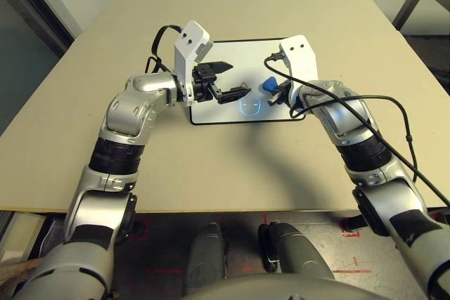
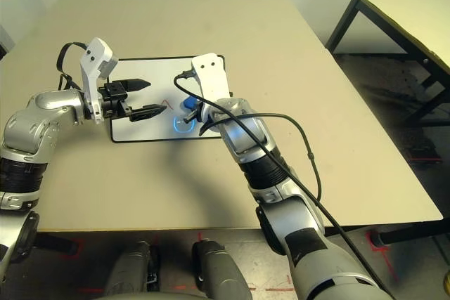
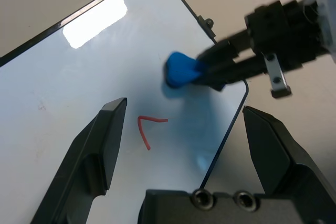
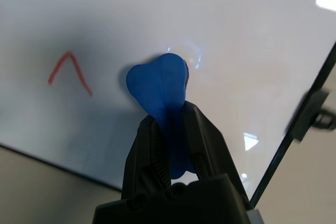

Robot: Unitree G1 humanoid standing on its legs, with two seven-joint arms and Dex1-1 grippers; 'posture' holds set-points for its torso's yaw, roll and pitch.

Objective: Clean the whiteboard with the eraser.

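Observation:
The whiteboard [image 1: 239, 54] lies flat at the middle of the table, its long side toward me. A small red angle mark [image 3: 149, 127] is on it, and a faint blue ring of light reflects in it. My right gripper [image 4: 168, 145] is shut on the blue eraser [image 4: 160, 85], whose free end presses on the board near its right edge, beside the red mark. My left gripper [image 1: 237, 79] hovers open over the board's left half, fingers pointing at the eraser with nothing between them. From the left wrist I see the eraser [image 3: 181, 69] in the right gripper [image 3: 220, 64].
The beige table [image 1: 246, 173] has bare surface all around the board. A second table [image 2: 408, 12] stands off to the right across a gap of floor. Black cables loop from both wrists, the right one over the board's near right corner.

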